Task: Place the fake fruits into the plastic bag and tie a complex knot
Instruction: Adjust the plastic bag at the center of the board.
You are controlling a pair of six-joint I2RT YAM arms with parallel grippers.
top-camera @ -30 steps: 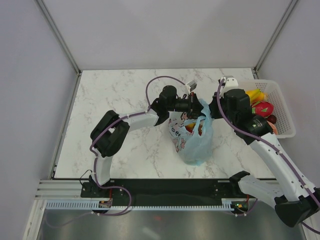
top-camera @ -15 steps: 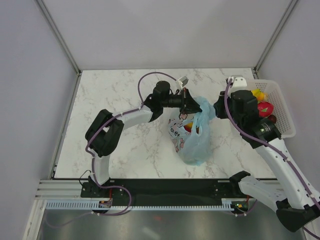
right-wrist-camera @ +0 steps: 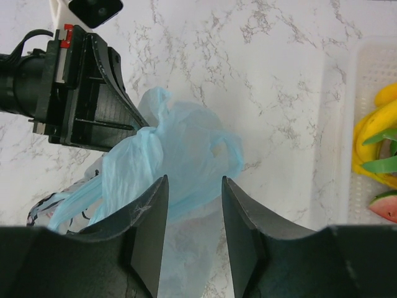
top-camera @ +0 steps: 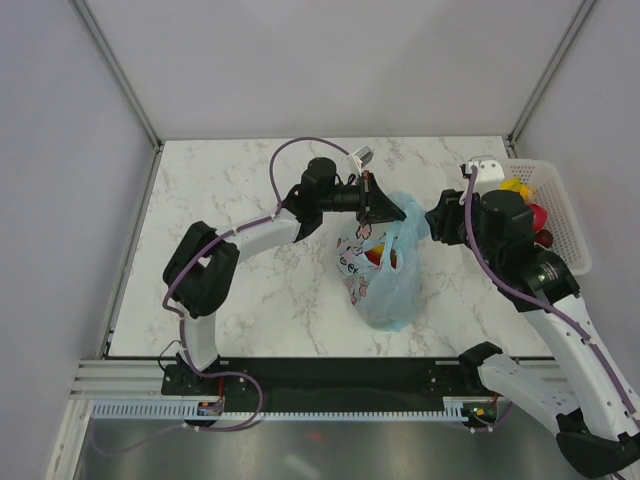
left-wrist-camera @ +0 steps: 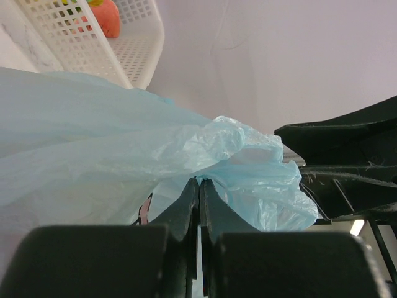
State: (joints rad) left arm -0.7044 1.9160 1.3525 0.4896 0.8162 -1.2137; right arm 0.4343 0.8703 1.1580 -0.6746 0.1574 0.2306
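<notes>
Pinching the plastic bag [top-camera: 392, 285] by its bunched top, our left gripper [left-wrist-camera: 200, 184] sits fully closed above the marble table's [top-camera: 230, 200] middle, some fake fruits [top-camera: 378, 257] showing inside. Our right gripper [right-wrist-camera: 194, 186] hovers just beside it, jaws parted, gripping nothing; bananas [right-wrist-camera: 374, 127] lie in the white basket [top-camera: 568, 238].

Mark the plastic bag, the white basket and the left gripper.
plastic bag [top-camera: 392, 290]: top view, on its lower body.
white basket [top-camera: 563, 210]: top view, on bare mesh near its right wall.
left gripper [left-wrist-camera: 199, 182]: left wrist view, where the shut fingertips meet, pinching the bag's film.
</notes>
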